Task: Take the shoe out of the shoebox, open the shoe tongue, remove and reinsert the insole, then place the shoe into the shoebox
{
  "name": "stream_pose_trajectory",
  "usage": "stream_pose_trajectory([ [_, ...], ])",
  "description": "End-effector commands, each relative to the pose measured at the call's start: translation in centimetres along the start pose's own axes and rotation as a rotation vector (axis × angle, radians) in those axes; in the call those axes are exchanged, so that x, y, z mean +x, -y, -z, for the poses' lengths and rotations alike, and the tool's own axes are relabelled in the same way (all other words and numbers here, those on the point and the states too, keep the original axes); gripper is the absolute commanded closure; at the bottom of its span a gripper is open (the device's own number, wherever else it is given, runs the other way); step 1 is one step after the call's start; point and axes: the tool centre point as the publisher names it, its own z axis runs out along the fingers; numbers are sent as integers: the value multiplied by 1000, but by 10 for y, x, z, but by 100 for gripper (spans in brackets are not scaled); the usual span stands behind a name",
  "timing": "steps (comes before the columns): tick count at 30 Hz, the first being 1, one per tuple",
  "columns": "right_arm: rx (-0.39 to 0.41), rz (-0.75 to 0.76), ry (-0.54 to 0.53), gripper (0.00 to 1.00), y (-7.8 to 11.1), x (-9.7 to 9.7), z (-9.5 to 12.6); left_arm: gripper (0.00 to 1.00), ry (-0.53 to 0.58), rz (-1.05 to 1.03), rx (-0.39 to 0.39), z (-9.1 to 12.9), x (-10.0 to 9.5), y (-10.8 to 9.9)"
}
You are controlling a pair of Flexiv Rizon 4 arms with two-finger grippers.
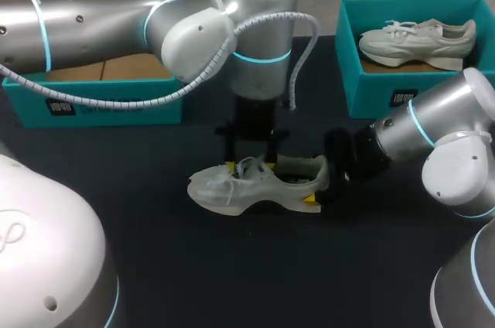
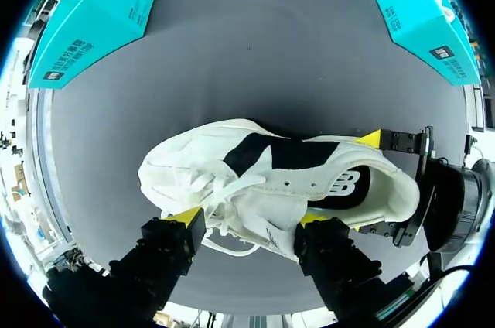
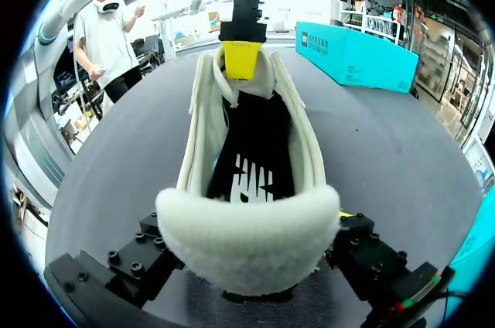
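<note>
Silver arms [image 1: 93, 22], cyan joint rings [image 1: 261, 56], white ribbed cable [image 1: 308, 38]

You cannot see the far side of the shoe [image 1: 255, 185] from the head view: the left arm [image 1: 255, 42] stands over it. From the right wrist, the shoe's heel covers the tips of the right gripper [image 3: 251, 262]. Beyond the shoe, that arm hides much of the left shoebox [image 1: 100, 104], and the right arm [image 1: 433, 131] covers a corner of the right shoebox [image 1: 371, 92].

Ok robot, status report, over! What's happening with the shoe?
Left gripper closing on shoe tongue. Right gripper clamps heel. Shoe on table. Nothing blocking.
</note>
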Motion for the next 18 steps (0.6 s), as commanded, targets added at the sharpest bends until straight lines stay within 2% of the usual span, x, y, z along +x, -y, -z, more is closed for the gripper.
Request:
stream_pose_trajectory([
  [1, 2, 0, 3, 100, 4, 1, -3, 100, -54, 4, -2, 3, -12, -3],
  [5, 2, 0, 3, 100, 4, 1, -3, 100, -125, -19, -20, 7, -19, -6],
  [14, 2, 0, 3, 100, 4, 1, -3, 100, -167, -15, -2, 19, -33, -10],
  [18, 2, 0, 3, 100, 4, 1, -3, 100, -219, -12, -7, 23, -43, -12],
])
